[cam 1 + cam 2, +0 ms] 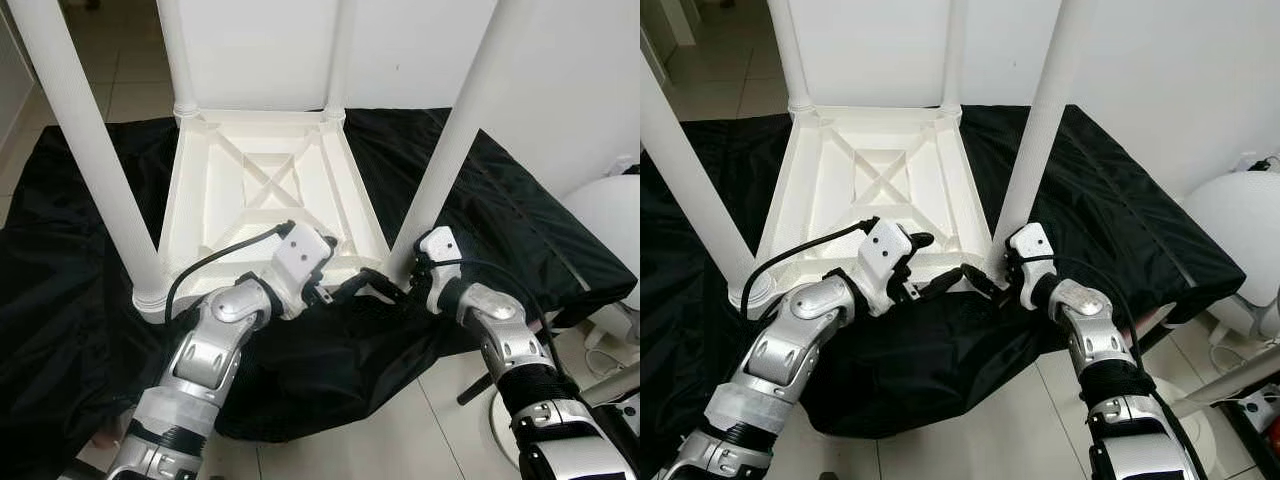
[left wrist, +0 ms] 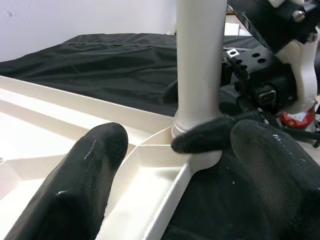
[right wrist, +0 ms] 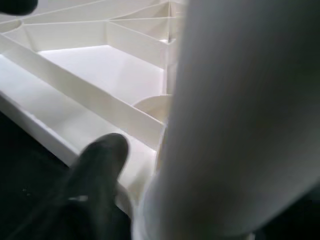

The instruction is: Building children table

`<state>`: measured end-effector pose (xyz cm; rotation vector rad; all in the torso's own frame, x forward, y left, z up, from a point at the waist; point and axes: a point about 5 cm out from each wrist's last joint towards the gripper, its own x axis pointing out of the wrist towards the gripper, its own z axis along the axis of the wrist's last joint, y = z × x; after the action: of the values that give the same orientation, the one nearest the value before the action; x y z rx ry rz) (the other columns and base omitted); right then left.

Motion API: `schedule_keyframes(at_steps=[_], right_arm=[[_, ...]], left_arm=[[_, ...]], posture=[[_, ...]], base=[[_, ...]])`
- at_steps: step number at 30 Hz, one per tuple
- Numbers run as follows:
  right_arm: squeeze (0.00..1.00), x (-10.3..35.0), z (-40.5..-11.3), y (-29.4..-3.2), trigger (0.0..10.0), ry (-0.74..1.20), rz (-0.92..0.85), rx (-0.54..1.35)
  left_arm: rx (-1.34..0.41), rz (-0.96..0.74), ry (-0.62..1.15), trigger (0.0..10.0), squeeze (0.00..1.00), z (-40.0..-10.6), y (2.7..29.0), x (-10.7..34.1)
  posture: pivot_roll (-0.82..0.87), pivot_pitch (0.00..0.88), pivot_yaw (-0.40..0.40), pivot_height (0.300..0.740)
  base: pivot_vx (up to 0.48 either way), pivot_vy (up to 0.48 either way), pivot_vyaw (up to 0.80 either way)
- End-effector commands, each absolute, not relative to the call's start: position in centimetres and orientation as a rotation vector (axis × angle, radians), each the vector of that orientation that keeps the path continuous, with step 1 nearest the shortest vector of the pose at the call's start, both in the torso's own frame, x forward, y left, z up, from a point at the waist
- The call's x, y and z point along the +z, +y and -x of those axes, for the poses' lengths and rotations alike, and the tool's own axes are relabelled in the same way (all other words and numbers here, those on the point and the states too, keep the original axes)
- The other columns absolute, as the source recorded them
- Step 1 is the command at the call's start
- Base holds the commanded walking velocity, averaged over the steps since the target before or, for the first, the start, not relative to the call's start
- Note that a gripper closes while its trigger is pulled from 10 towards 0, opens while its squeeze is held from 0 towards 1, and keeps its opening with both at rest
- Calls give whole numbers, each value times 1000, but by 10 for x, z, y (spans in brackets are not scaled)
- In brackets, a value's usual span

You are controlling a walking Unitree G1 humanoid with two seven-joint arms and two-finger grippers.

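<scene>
Reaching around the near-right leg [image 1: 455, 140] at the upturned table [image 1: 265, 190] corner, I see right gripper [image 1: 985, 280] open around it; left gripper [image 1: 345, 292] spread beside, black cloth [image 1: 520, 215] beneath.

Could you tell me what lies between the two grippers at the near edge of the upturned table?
In the right eye view, black cloth and the white table's rim lie between the left gripper and the right gripper, beside the near right leg.
</scene>
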<state>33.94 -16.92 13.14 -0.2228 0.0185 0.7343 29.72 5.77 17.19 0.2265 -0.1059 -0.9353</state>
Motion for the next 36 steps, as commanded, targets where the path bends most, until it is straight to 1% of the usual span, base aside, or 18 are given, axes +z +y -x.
schedule_keyframes(at_steps=[1, 8, 15, 16, 20, 25, 26, 27, 29, 30, 31, 33, 34, 36], right_arm=[[0, 126, -337, -169, 0, 44, 227, 774], [0, 115, -329, -175, 0, 54, 150, 773], [0, 112, -323, -178, 0, 30, 93, 703], [0, 113, -324, -177, 10000, 18, 72, 645], [0, 115, -324, -172, 10000, -9, 62, 476], [0, 115, -320, -162, 10000, -14, 50, 406], [0, 114, -318, -159, 10000, -8, 24, 367], [0, 114, -318, -159, 10000, -8, 24, 367], [0, 112, -316, -153, 10000, 4, -15, 295], [0, 110, -315, -148, 10000, 7, -49, 226], [0, 110, -315, -148, 10000, 7, -49, 226], [0, 108, -313, -142, 10000, 15, -119, 85], [0, 108, -313, -142, 10000, 15, -119, 85], [0, 107, -313, -139, 10000, 34, -149, 3]], left_arm=[[-945, -241, -118, 10000, 0, -297, 55, 174], [-946, -244, -119, 10000, 0, -296, 54, 173], [-947, -247, -119, 10000, 0, -296, 54, 173], [-946, -249, -119, 10000, 0, -297, 54, 174], [-949, -257, -120, 10000, 0, -297, 55, 174], [-959, -261, -118, 10000, 0, -297, 54, 173], [-960, -265, -118, 10000, 0, -298, 54, 173], [-960, -265, -118, 10000, 0, -298, 54, 173], [-961, -268, -118, 10000, 0, -299, 54, 173], [-961, -269, -120, 10000, 0, -299, 54, 173], [-961, -269, -120, 10000, 0, -299, 54, 173], [-964, -273, -123, 10000, 0, -299, 53, 174], [-964, -273, -123, 10000, 0, -299, 53, 174], [-965, -273, -124, 10000, 0, -299, 53, 174]], posture=[[-10, 0, -56, 740], [-17, 0, -56, 740], [-17, 0, -54, 740], [-17, 0, -51, 740], [-23, 0, -41, 740], [-26, 0, -37, 740], [-26, 0, -37, 740], [-26, 0, -37, 740], [-25, 0, -36, 740], [-25, 0, -34, 740], [-25, 0, -34, 740], [-23, 0, -35, 740], [-23, 0, -35, 740], [-23, 0, -36, 740]], base=[[0, 0, 0], [0, 0, 0], [0, 0, 0], [0, 0, 0], [0, 0, 0], [0, 0, 0], [0, 0, 0], [0, 0, 0], [0, 0, 0], [0, 0, 0], [0, 0, 0], [0, 0, 0], [0, 0, 0], [0, 0, 0]])
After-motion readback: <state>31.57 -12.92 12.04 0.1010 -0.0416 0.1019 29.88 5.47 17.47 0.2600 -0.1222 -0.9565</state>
